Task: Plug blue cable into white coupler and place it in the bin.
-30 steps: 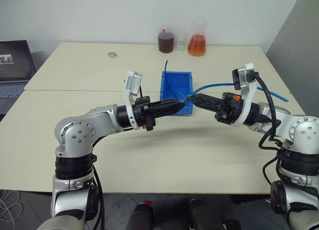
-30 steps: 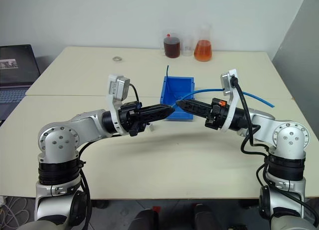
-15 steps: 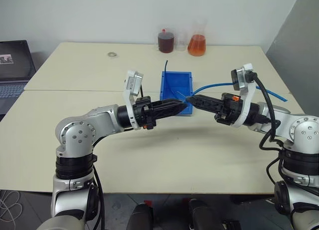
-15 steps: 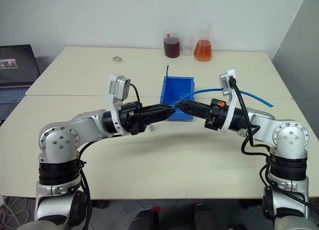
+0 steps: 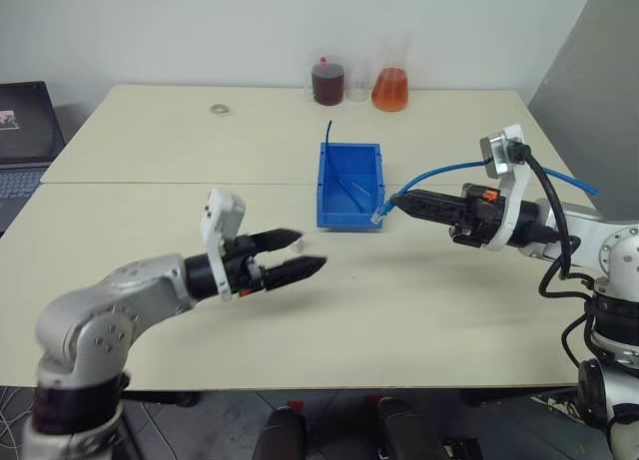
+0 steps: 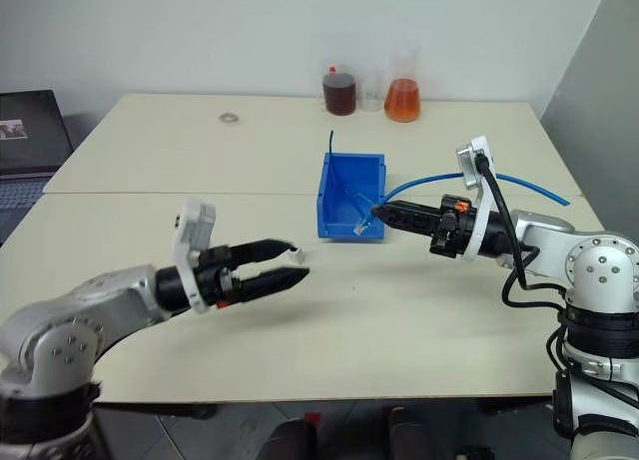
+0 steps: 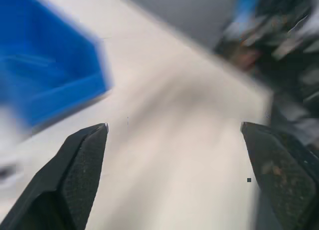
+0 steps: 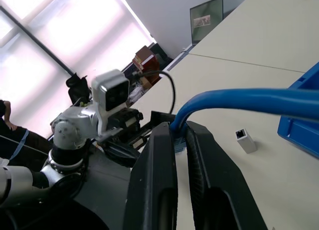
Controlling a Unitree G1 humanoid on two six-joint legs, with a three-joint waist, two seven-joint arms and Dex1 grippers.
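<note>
My left gripper (image 5: 312,250) is open over the table's front left, its fingers (image 7: 82,160) spread wide with nothing between them. The white coupler (image 6: 296,250) sits loose beside the tip of its far finger and looks to be lying on the table (image 8: 245,140). My right gripper (image 5: 399,201) is shut on the blue cable (image 5: 439,171) close to its end. The clear plug (image 5: 377,218) hangs just past the fingertips, by the front right corner of the bin (image 5: 349,224). The cable (image 8: 249,98) trails back to the right over the table.
A dark blue wire (image 5: 329,141) sticks up from the bin's back wall. Two flasks, one dark (image 5: 327,81) and one orange (image 5: 391,86), stand at the table's far edge, with a small ring (image 5: 218,109) to their left. A laptop (image 5: 20,121) sits at the far left.
My left gripper has opened and swung left and down, away from the right gripper and the bin. The coupler is now loose beside it. The right gripper still holds the cable.
</note>
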